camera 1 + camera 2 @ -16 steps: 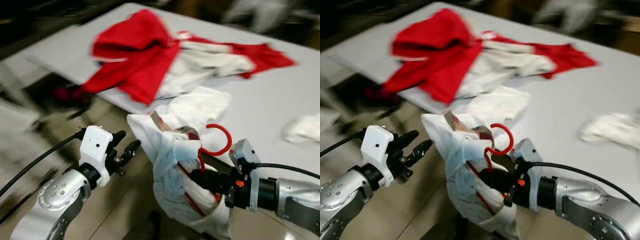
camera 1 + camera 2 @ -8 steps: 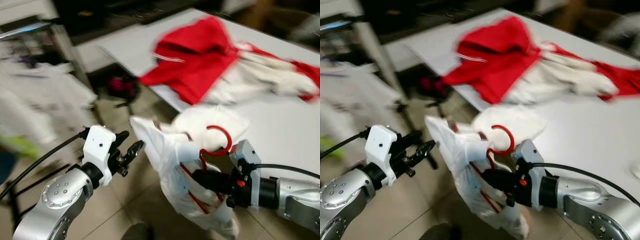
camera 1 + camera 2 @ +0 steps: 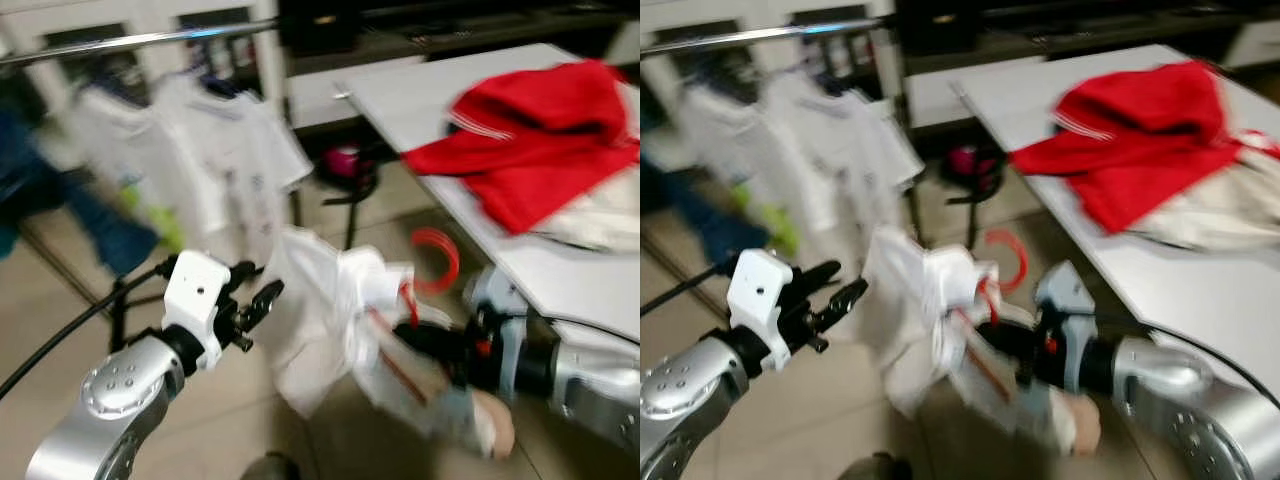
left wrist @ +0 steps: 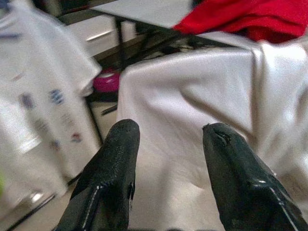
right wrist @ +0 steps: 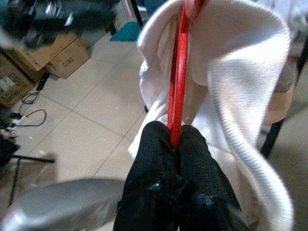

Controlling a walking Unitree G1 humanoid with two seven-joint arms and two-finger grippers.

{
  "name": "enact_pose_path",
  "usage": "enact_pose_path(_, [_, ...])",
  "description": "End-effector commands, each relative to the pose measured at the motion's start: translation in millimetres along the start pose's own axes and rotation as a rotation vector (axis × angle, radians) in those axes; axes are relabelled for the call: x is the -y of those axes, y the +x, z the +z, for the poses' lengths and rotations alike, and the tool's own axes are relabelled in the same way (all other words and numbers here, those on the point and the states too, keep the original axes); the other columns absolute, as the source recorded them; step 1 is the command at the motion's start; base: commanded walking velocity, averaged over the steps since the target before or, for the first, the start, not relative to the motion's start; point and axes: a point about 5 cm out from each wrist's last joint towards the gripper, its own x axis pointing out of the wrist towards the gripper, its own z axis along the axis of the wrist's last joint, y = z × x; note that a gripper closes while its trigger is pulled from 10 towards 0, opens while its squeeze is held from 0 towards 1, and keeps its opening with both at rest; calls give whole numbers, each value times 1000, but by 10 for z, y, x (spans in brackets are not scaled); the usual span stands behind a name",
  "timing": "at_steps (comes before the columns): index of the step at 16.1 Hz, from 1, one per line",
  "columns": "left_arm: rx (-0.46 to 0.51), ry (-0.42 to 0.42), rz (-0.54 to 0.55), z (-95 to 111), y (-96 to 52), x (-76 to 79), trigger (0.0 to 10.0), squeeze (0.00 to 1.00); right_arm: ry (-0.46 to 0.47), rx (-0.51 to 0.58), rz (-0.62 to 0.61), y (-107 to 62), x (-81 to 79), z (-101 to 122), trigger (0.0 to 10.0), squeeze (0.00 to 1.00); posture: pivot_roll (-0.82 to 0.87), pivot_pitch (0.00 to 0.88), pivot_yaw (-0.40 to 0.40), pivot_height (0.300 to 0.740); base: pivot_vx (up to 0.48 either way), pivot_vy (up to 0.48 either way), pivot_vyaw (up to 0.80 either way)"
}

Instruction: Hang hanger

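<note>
Head views, blurred: right gripper (image 3: 420, 338) clamped on a red hanger (image 3: 434, 262), hook curling up above a white garment (image 3: 335, 315) draped over it, all held out in front over the tiled floor (image 3: 60, 300), beside the edge of a white table (image 3: 560, 280). On the table, a red garment (image 3: 540, 145) heaped over paler cloth. Left gripper (image 3: 255, 300) raised just beside the white garment, black fingers parted, nothing between them. Beyond, a metal clothes rail (image 3: 130, 42) carrying hung white shirts (image 3: 215, 150) and something dark blue (image 3: 60, 200) at the far left; a pink object (image 3: 965, 160) low under the table's end.

Left wrist view: two black fingers (image 4: 118, 163) spread wide, white garment (image 4: 192, 110) straight ahead in the gap, not gripped. Hung white shirt (image 4: 33, 110) to one side, pink object (image 4: 107, 81) and red garment (image 4: 245, 19) farther back.

Right wrist view: fingers (image 5: 163, 159) pressed tight together on the hanger's red bar (image 5: 179, 72), white knit cloth (image 5: 231, 82) folded around it. Cardboard boxes (image 5: 43, 62) and a cable (image 5: 26, 115) on the tiles beyond.
</note>
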Motion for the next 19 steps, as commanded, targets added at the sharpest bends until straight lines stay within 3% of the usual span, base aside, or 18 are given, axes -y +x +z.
enact_pose_path(1, [-4, 5, 12, -15, -1, -10, 10000, 0, -36, 39, -38, -13, 39, 82, 10000, 0, -149, 71, 24, 740, 0, 0, 800])
enact_pose_path(4, [-2, 4, 32, -32, 37, 2, 10000, 0, -53, 60, -125, 101, 133, 109, 10000, 0, -157, 69, 18, 740, 0, 0, 800])
enact_pose_path(9, [-24, 60, 80, -77, 77, -53, 10000, 0, -117, -55, -319, 195, 387, 48, 10000, 0, -156, 67, 9, 740, 0, 0, 800])
enact_pose_path(12, [-13, 70, 120, -57, 118, -135, 10000, 0, -149, -71, -311, 232, 432, 65, 10000, 0, -150, 65, 7, 740, 0, 0, 533])
enact_pose_path(13, [7, 37, 114, -35, 159, -150, 10000, 643, -117, -46, -352, 254, 494, 95, 10000, 0, -150, 65, 7, 740, 0, 0, 0])
enact_pose_path(14, [64, -12, 48, 23, 227, -104, 10000, 1000, -106, -19, -365, 301, 512, 142, 10000, 0, -144, 69, 7, 740, 0, 0, 0])
enact_pose_path(15, [82, -25, 19, 40, 253, -84, 10000, 1000, -109, -9, -362, 322, 507, 161, 10000, 0, -143, 72, 7, 740, 0, 0, 0])
enact_pose_path(16, [83, 26, -33, 27, 390, -55, 10000, 1000, -58, 64, -308, 407, 428, 259, 10000, 0, -146, 77, 13, 740, 0, 0, 0])
enact_pose_path(17, [81, 43, -48, 22, 422, -48, 10000, 1000, -45, 81, -291, 425, 405, 283, 10000, 0, -147, 79, 14, 740, 0, 0, 0])
enact_pose_path(19, [72, 170, -90, 29, 624, -48, 10000, 1000, -19, 133, -214, 477, 315, 380, 10000, 0, -151, 84, 14, 740, 0, 0, 0])
